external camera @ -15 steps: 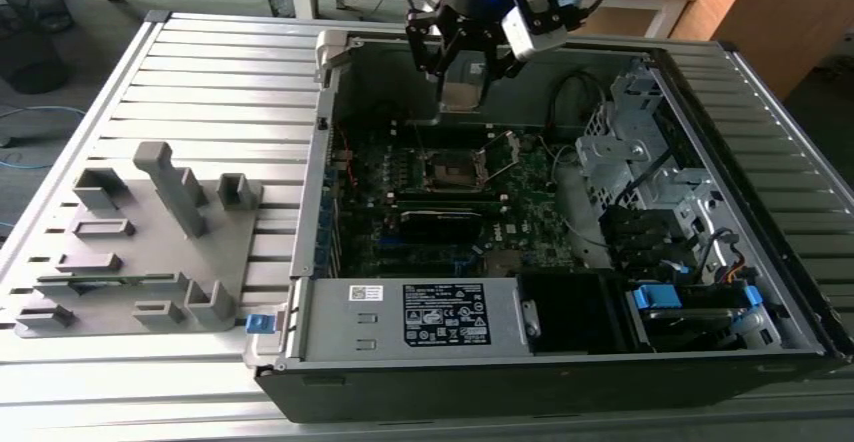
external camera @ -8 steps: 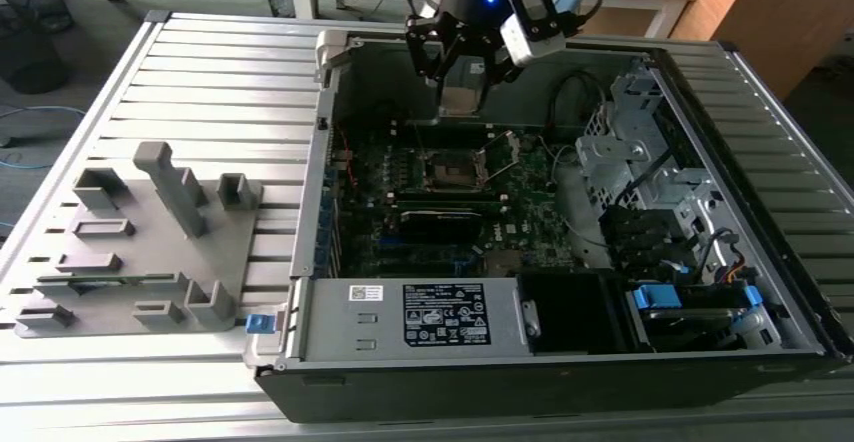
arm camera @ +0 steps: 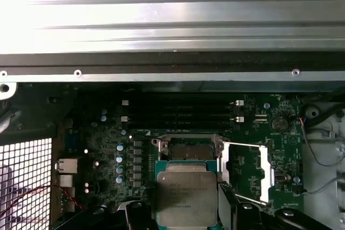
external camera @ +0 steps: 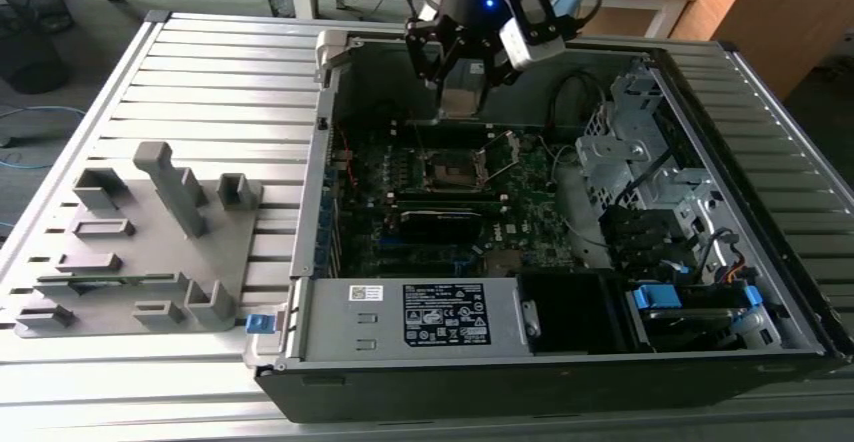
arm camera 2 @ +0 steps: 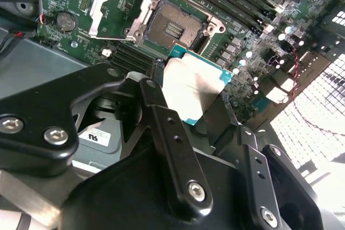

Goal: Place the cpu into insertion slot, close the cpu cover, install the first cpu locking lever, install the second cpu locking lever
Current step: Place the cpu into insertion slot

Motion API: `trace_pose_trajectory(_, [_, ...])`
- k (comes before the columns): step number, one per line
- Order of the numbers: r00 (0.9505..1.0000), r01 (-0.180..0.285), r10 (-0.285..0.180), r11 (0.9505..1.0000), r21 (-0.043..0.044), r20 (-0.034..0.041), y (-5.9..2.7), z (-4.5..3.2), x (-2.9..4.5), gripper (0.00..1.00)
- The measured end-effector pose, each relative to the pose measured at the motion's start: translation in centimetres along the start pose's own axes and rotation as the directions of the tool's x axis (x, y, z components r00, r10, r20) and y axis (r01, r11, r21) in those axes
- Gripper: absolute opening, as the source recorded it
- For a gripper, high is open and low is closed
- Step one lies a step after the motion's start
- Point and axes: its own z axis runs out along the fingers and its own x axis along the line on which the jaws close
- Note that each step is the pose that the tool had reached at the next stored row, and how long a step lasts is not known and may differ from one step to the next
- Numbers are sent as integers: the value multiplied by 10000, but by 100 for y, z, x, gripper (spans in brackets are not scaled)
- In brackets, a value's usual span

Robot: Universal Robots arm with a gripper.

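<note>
My gripper (external camera: 461, 90) hangs inside the open computer case, shut on the cpu (external camera: 458, 105), a flat square chip with a silver-grey top. In both wrist views the two black fingers (arm camera 2: 161, 112) clamp opposite edges of the cpu (arm camera 2: 194, 85) (arm camera: 187, 197). The insertion slot (arm camera 2: 175, 27) (arm camera: 188, 148) lies below the chip on the green board, bare, with its contact field showing. The cpu cover (arm camera 2: 118, 6) (arm camera: 249, 169), a silvery frame plate with a square window, stands swung open beside the slot. In the exterior view the slot (external camera: 451, 169) is a little nearer than the gripper.
A labelled power supply box (external camera: 414, 317) fills the case's near side. A black card module (external camera: 438, 224) lies just in front of the slot and memory slots (arm camera: 178, 112) behind it. Drive cages and cables (external camera: 627, 152) crowd the exterior view's right. A grey fixture tray (external camera: 134, 252) sits outside, left.
</note>
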Motion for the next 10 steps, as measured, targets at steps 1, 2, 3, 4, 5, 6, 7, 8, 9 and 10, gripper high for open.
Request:
trace_pose_trajectory(1, [10000, 0, 0, 10000, 1, 0, 0, 2, 0, 54])
trace_pose_trajectory(2, [10000, 0, 0, 10000, 2, -1, 0, 2, 0, 54])
trace_pose_trajectory(3, [10000, 0, 0, 10000, 3, -2, 0, 1, 0, 54])
trace_pose_trajectory(4, [10000, 0, 0, 10000, 1, 0, -1, 11, 0, 54])
trace_pose_trajectory(5, [10000, 0, 0, 10000, 1, 0, -2, 18, 0, 54])
trace_pose_trajectory(6, [10000, 0, 0, 10000, 0, 0, -1, 19, 0, 54])
trace_pose_trajectory(7, [10000, 0, 0, 10000, 0, 0, -2, 19, 0, 54])
trace_pose_trajectory(8, [10000, 0, 0, 10000, 0, 0, -2, 19, 0, 54])
trace_pose_trajectory(9, [10000, 0, 0, 10000, 0, 0, -2, 19, 0, 54])
trace_pose_trajectory(10, [10000, 0, 0, 10000, 1, 0, -2, 19, 0, 54])
